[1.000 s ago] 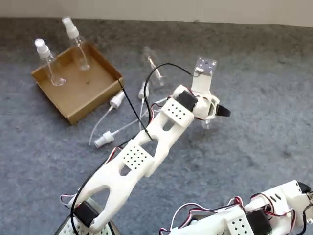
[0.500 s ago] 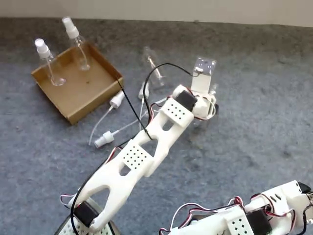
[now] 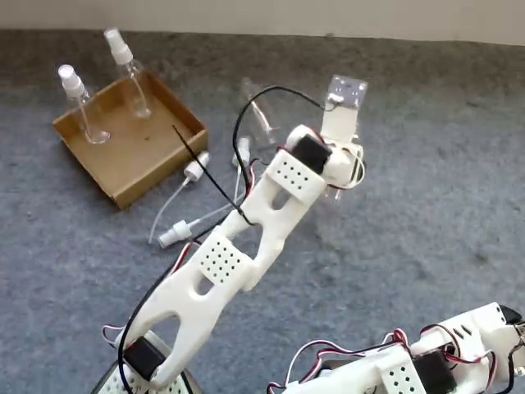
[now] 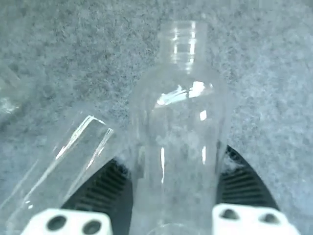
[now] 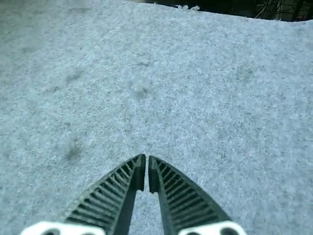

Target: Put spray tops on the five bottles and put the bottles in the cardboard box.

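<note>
Grey, felt-like cloth covers the counter (image 3: 426, 205). At the far left sits the cardboard box (image 3: 164, 168), with two capped bottles (image 3: 86, 111) standing upright inside it. Just right of the box, three loose spray tops (image 3: 195, 170) lie on the cloth with their thin tubes trailing. Beyond them an uncapped bottle (image 3: 258, 119) lies on its side. Farther right, the left gripper (image 4: 172, 159) has its fingers (image 4: 239, 178) clenched around the body of a clear bottle (image 4: 178, 112), with its bare neck pointing away from the wrist. I cannot tell whether it is lifted off the cloth. A second loose bottle (image 4: 63, 156) lies just beside one finger. At the lower right, the right gripper (image 5: 146, 169) hangs over bare cloth, its fingers pressed together on nothing.

The likeliest trouble is the held bottle slipping or twisting, since its wall is round and slick and is gripped only at the sides. A swing of the arm could also nudge the neighbouring bottle and send it rolling. The black cable (image 3: 205, 168) hangs low near the spray tops and could drag them.

The held bottle is transparent and looks empty. It has a glossy cylindrical body, a rounded shoulder and a narrow threaded neck, and bright glints run down its side.
</note>
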